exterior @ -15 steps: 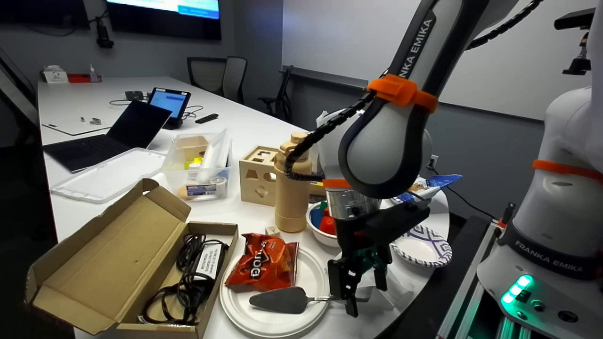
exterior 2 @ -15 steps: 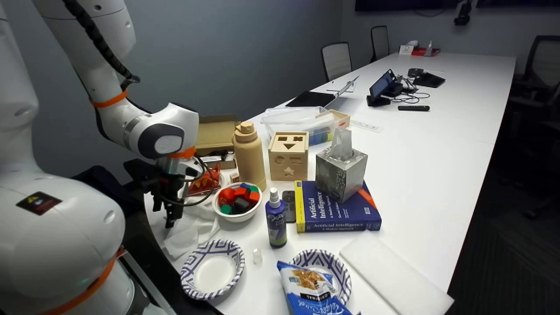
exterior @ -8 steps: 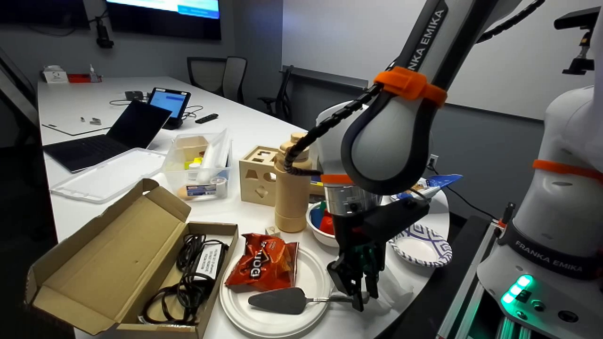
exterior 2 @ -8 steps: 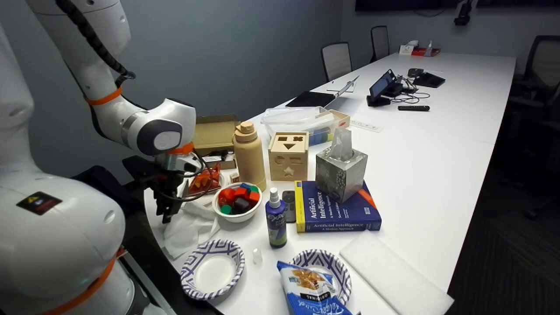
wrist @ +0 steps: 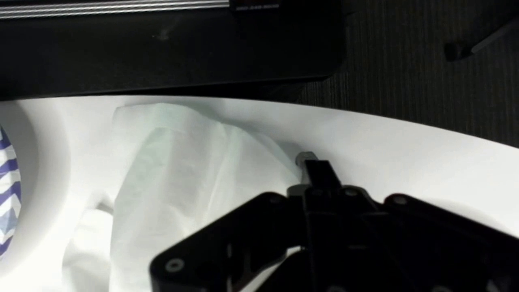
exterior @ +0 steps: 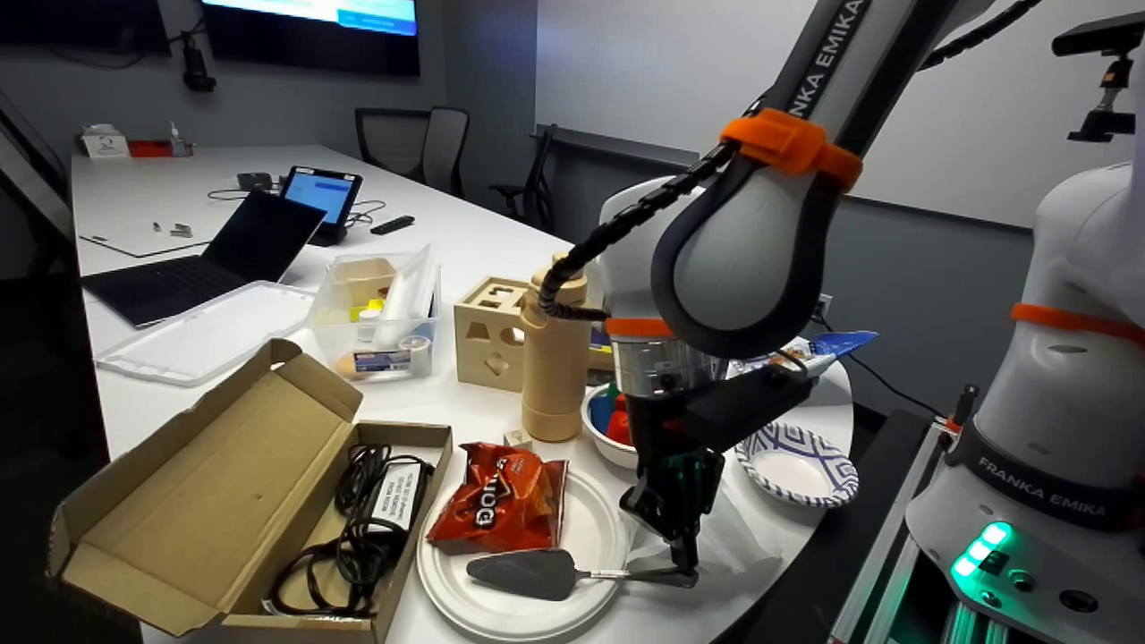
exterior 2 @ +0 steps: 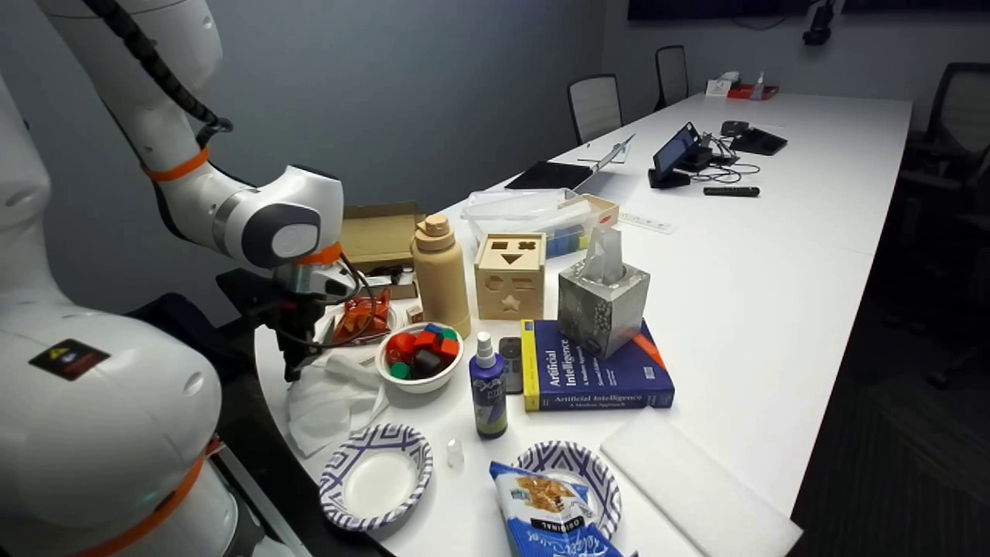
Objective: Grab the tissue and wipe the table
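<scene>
Claw (exterior: 684, 562) goes from wide to narrow, apparently pinching the tissue (wrist: 190, 162) near the spatula (exterior: 537, 572); grab looks made, wiping the worktop (exterior 2: 742, 302) likely next.

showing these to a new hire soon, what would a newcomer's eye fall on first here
Probably the big white arm with its orange bands, its black claw low at the crumpled white tissue near the rounded edge of the table. Next, in an exterior view, the red chip bag lying on a round white plate. Then perhaps, in an exterior view, the silvery tissue box standing on a thick blue book.
</scene>
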